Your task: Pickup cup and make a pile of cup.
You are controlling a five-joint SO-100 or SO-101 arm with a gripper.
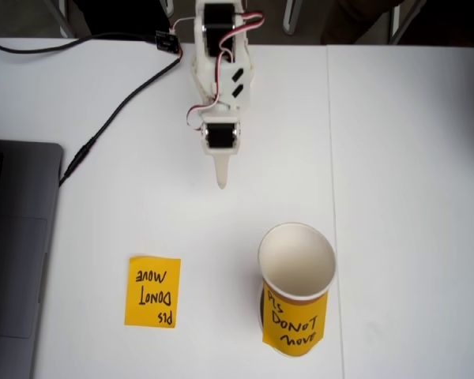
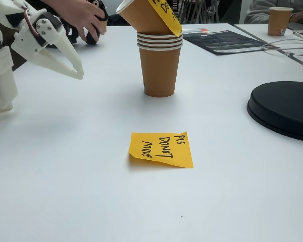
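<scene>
A stack of several brown paper cups stands upright on the white table. The top cup leans to the left and carries an orange handwritten label. In a fixed view from above, that cup shows its cream-white inside, with the label on its near side. My gripper is shut and empty, pointing at the table well up and left of the cup. From the side, the gripper hovers left of the stack, apart from it.
A flat orange sticky note lies on the table. A laptop and a black cable are at the left. There are also a black round disc, a lone cup far back, a black sheet, and a person's hand.
</scene>
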